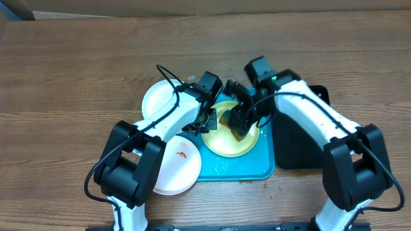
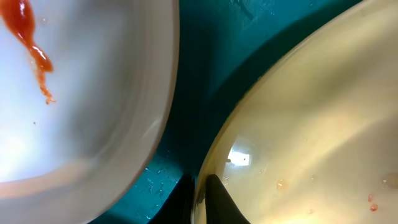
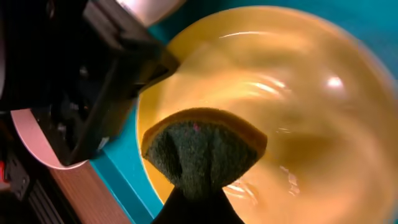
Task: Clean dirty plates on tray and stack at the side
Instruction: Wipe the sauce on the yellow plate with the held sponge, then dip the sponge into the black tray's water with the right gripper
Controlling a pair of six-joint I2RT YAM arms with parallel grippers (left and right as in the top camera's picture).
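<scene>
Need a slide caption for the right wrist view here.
The right hand holds a sponge above the yellow plate in the turquoise tray; the left hand pinches the plate's rim.

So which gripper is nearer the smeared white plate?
Left. The left gripper clamps the yellow plate at its rim, beside the white plate; the right gripper holds a sponge farther away, above the yellow plate.

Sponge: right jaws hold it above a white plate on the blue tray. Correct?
Not quite. The plate is pale yellow, not white: the right wrist view shows the sponge held above the yellow plate. The rest stands: the right jaws hold the sponge, and the plate lies on the blue tray.
</scene>
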